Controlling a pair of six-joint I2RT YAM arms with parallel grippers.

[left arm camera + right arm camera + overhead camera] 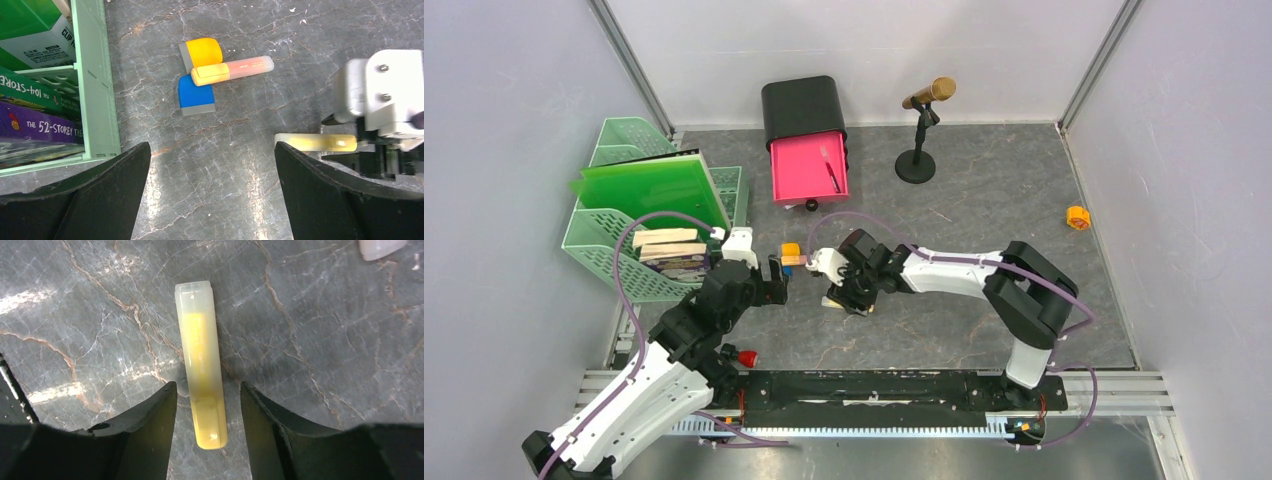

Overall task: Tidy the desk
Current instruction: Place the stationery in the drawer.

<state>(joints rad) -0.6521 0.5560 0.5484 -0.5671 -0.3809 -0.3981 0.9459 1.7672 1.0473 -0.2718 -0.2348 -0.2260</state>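
The marbled desk (pixel 984 200) is lying under both arms, reaching to the walls. Toward its 8 o'clock, the left gripper (pixel 212 149) is hovering with fingers spread wide, holding nothing. At that gripper's 3 o'clock, the right gripper (pixel 208 390) is straddling a yellow highlighter (pixel 200 355) lying flat, fingers apart with a gap either side. Just beyond, an orange highlighter (pixel 245 67) is touching a yellow block (pixel 202 50) and a blue block (pixel 196 94). At the desk's 9 o'clock a mint tray (pixel 602 235) is holding books; at 12 o'clock a pink drawer (pixel 804 165) is standing open.

Two highlighters (pixel 232 71), two erasers (pixel 202 52), one microphone (pixel 931 92), one drawer box (pixel 802 108), one green tray (pixel 609 265) and one orange roll (pixel 1078 217) share the desk (pixel 984 200).
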